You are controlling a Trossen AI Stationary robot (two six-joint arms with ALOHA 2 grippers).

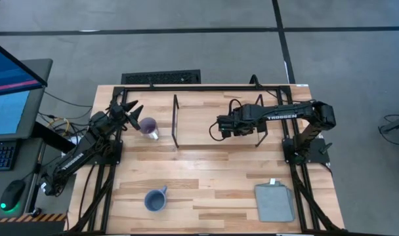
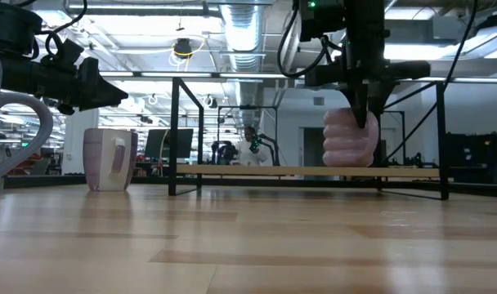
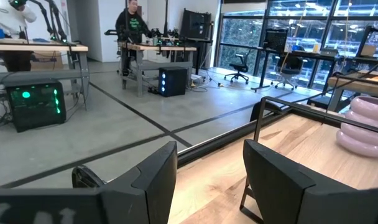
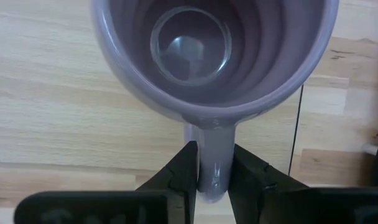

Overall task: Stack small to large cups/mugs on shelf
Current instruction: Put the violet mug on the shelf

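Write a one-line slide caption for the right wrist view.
Right end effector shut on the handle of a light purple mug, seen from above over the wooden shelf.

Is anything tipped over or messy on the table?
Nothing is spilled or broken. No mug looks tipped: the blue one stands upright near the table's front edge. The right gripper holds a purple mug by its handle over the shelf.
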